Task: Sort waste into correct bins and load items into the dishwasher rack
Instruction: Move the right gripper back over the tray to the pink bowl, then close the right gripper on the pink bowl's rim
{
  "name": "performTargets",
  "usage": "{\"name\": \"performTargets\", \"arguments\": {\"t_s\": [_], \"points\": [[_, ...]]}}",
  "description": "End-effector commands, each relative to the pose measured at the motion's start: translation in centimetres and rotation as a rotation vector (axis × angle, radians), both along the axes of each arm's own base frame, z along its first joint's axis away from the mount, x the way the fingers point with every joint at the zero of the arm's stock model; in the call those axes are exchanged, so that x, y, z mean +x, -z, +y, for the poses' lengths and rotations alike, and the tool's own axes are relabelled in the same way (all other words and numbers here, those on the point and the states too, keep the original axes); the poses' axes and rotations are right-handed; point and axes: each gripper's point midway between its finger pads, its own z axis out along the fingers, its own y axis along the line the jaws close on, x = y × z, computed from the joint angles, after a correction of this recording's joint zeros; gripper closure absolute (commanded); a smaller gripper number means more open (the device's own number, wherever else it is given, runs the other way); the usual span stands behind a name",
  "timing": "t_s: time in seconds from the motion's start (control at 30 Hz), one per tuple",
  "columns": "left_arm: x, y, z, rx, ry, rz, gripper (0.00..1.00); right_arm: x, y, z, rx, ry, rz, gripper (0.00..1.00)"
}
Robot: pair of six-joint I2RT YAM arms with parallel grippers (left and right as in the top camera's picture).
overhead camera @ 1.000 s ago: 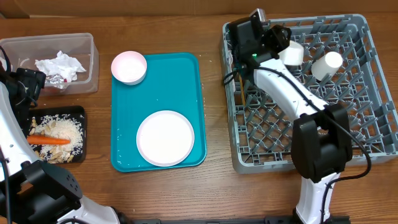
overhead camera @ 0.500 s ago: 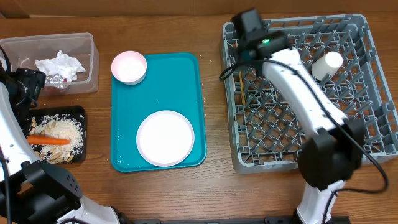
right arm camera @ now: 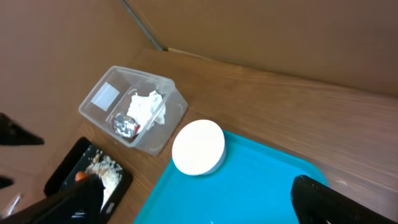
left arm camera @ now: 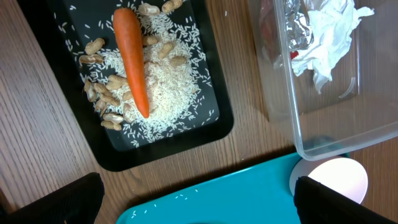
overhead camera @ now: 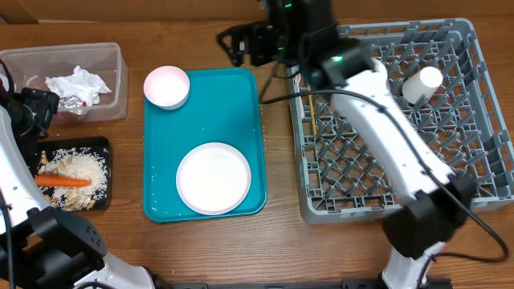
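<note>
On the teal plastic tray (overhead camera: 210, 112), a small white bowl (overhead camera: 166, 86) and a flat white plate (overhead camera: 214, 177) lie not yet loaded; the grey dishwasher rack (overhead camera: 482, 160) holds two white dishes (overhead camera: 422, 83). Waste looks already sorted. The right gripper (overhead camera: 234, 46), wide open and empty, hangs near the bowl; the left gripper (left arm camera: 199, 200) is open and empty too.

overhead straight down, both wrists share bowl (left arm camera: 329, 179)

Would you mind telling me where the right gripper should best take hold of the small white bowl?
Probably the rim on the tray side, coming down from above, one finger inside and one outside. The bowl sits upright with its mouth open, and the clear bin stands close on its left.
</note>
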Motion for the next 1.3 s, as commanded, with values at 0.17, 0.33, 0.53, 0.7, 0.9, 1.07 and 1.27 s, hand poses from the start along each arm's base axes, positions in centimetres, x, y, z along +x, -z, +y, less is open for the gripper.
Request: {"name": "performTargets", "arguments": {"t_s": [0.17,0.33,0.53,0.7,0.9,1.07,1.27], "points": [[-0.1,0.0,0.1,0.008,-0.015,0.006,0.00,0.6,12.3,8.7,-0.016,0.032,0.148,0.13],[-0.1,0.0,0.1,0.008,-0.015,0.005,0.00,0.5,16.9,12.2,0.036,0.033,0.193,0.18],[-0.1,0.0,0.1,0.008,-0.014,0.005,0.00,1.1,19.1,13.3,0.034,0.073,0.169,0.23],[-0.1,0.0,0.1,0.008,-0.015,0.006,0.00,2.1,20.4,12.3,-0.016,0.167,0.136,0.27],[-0.1,0.0,0.1,0.008,-0.015,0.006,0.00,2.6,22.3,12.4,-0.013,0.187,0.150,0.27],[-0.1,0.0,0.1,0.008,-0.014,0.006,0.00,2.6,23.1,12.6,-0.008,0.186,0.154,0.27],[-0.1,0.0,0.1,0.008,-0.015,0.006,0.00,2.6,23.1,12.6,-0.007,0.186,0.153,0.31]]}}
